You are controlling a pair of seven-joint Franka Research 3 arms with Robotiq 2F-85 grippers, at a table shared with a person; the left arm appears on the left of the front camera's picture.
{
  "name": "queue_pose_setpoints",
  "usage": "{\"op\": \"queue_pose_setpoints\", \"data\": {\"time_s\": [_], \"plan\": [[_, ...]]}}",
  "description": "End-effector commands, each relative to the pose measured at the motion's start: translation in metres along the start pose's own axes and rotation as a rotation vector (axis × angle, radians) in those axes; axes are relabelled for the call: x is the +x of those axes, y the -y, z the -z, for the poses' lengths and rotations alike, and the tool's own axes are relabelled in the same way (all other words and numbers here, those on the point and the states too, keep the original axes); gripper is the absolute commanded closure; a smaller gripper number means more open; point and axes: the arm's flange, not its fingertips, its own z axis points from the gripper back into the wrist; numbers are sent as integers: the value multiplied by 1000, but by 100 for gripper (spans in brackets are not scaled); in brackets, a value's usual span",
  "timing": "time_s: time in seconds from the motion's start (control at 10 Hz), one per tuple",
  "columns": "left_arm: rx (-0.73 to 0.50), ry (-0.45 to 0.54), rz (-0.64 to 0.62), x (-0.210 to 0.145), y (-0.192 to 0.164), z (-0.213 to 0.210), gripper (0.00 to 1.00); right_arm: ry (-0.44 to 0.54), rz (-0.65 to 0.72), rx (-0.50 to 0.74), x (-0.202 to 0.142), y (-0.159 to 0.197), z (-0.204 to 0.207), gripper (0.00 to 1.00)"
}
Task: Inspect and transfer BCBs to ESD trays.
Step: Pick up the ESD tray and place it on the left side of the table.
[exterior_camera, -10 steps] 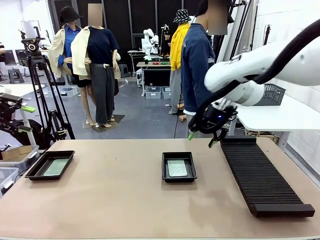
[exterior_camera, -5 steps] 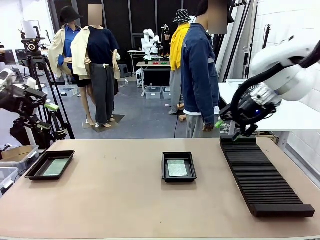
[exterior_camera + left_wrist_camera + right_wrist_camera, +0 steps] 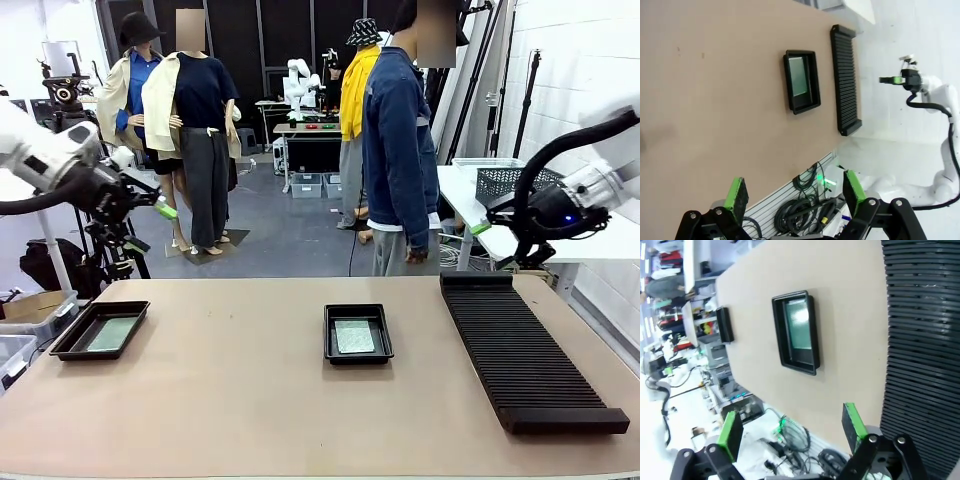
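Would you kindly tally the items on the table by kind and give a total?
Black trays: 2 (left, middle)
Green circuit boards: 2 (left, middle)
Black slotted rack: 1
Total: 5

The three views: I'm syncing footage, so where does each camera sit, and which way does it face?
Front view: robot's side, facing the mannequins; left hand and right hand raised.
Left wrist view: high, looking down at the middle tray and rack; own open hand.
Right wrist view: high above the rack; own open hand.
Shared: middle tray, rack.
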Motion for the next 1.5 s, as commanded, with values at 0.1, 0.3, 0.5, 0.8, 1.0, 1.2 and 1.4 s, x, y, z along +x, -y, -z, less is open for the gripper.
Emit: {"op": "queue_pose_setpoints", "data": {"time_s": [0.1, 0.3, 0.5, 0.8, 1.0, 1.2, 1.4], "plan": [[169, -30, -22, -10, 37, 32, 0, -48, -19, 139, 7, 25, -7, 0], [244, -24, -47, -18, 60, 51, 0, -88, -26, 226, 10, 37, -10, 0], [294, -35, -42, -25, 79, 67, 0, -94, -36, 302, 11, 44, -14, 0], [350, -74, -24, -35, 110, 96, 0, -88, -42, 372, 9, 56, -21, 0], [402, -81, 0, -41, 128, 130, 0, -117, -42, 413, 11, 69, -27, 0], [437, -86, 5, -45, 141, 161, 0, -112, -33, 446, 9, 82, -33, 0], [467, -59, 10, -42, 148, 188, 0, -84, -23, 450, 14, 95, -28, 0]]}}
